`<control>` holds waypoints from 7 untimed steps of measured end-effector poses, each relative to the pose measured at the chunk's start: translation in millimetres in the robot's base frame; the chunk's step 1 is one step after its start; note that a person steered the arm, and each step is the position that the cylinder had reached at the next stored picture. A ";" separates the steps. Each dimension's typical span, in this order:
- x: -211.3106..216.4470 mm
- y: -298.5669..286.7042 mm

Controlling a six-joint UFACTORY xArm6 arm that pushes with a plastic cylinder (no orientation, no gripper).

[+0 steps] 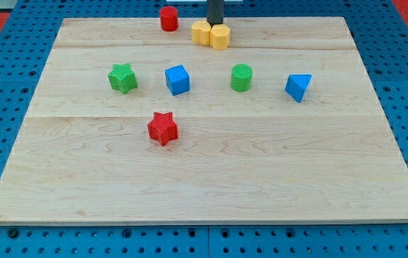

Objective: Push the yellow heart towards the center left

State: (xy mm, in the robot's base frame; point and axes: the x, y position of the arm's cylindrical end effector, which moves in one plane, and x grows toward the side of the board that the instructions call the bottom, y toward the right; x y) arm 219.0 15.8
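Eight small blocks lie on the wooden table (204, 179), and none of them sits in any container; each rests bare on the boards. My tip (215, 24) comes down at the far edge, just right of the middle, and its end meets the far side of the yellow pair there; whether it truly touches I cannot tell. I have no hand to clench or release, only this dark rod.

The yellow heart (201, 32) lies at the far edge, pressed against a second yellow block (220, 36) on its right, whose shape I read as roughly hexagonal. Just to the left of the heart, apart from it, stands the red cylinder (168, 18), also at the far edge.

Nearer to me a row runs across the middle of the table: the green star (122, 77) on the left, then the blue cube (178, 79), then the green cylinder (241, 77), then the blue triangular block (298, 87) on the right. All four stand well apart from one another.

The red star (163, 128) lies alone, nearer still, between the green star and blue cube in line.
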 end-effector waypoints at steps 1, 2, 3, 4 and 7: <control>6.7 -22.8; 11.8 -48.6; 16.8 -45.6; 16.8 -45.6; 30.7 -28.0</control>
State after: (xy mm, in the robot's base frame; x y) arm 249.6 -12.2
